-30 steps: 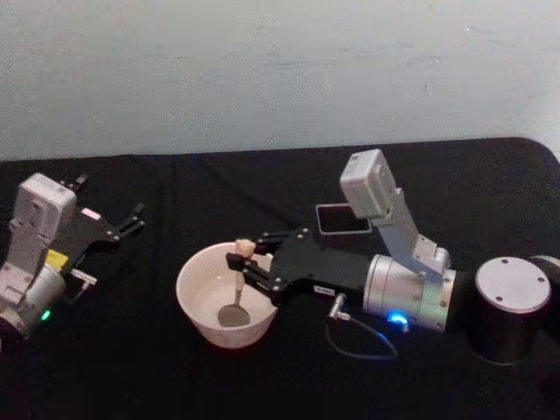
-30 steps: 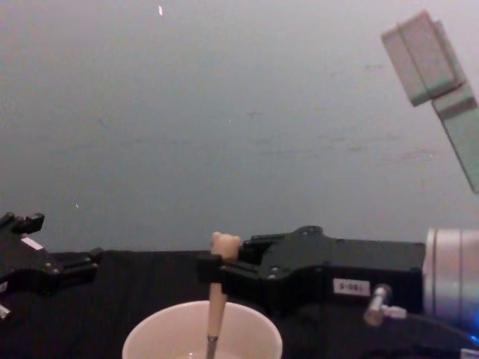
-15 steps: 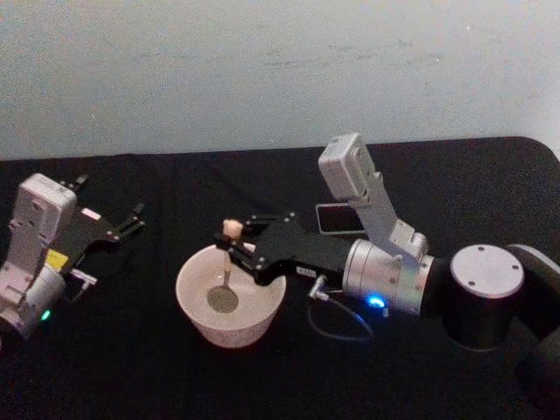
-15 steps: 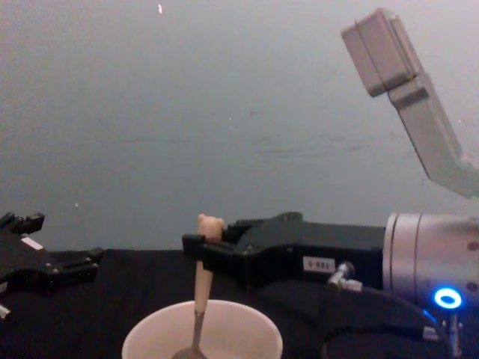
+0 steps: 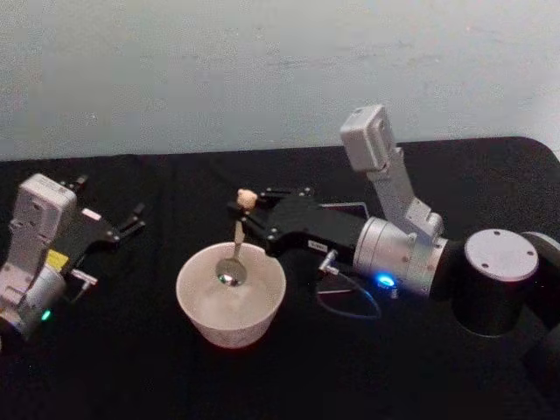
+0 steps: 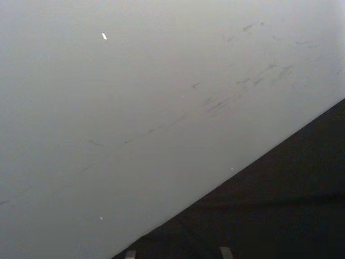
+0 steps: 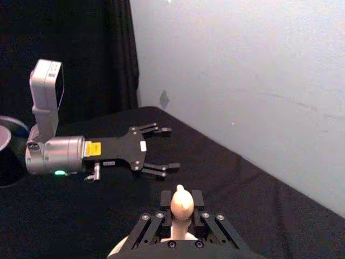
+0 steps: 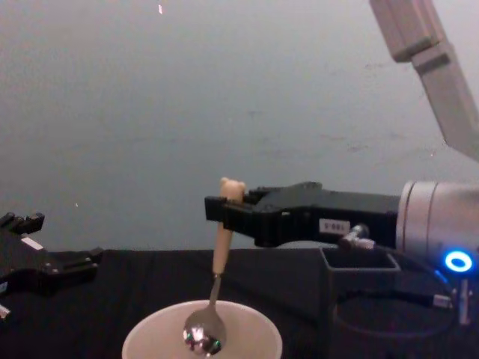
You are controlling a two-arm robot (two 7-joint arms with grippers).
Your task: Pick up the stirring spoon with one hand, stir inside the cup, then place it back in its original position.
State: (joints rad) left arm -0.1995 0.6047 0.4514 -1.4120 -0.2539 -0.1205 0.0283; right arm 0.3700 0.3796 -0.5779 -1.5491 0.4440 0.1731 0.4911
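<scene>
My right gripper (image 5: 243, 208) is shut on the pale handle of the stirring spoon (image 5: 236, 241), just under its bear head. The spoon (image 8: 217, 258) hangs nearly upright, and its shiny bowl sits at rim height over the far side of the cream cup (image 5: 229, 328). From the chest, the spoon's bowl overlaps the cup's rim (image 8: 254, 336). The right wrist view shows the bear head (image 7: 181, 200) between my right gripper's fingers. The dark grey holder (image 8: 359, 268) stands behind and to the right of the cup, partly hidden by my right arm. My left gripper (image 5: 131, 220) rests open at the far left.
A black cloth covers the table (image 5: 131, 367), with a pale wall behind it. A thin cable (image 5: 350, 306) loops below my right wrist, to the right of the cup. My right arm's large dark joint (image 5: 494, 284) sits at the right.
My right gripper has risen and shifted back to the right, lifting the spoon's bowl from the cup's bottom to rim height. The left arm has not moved.
</scene>
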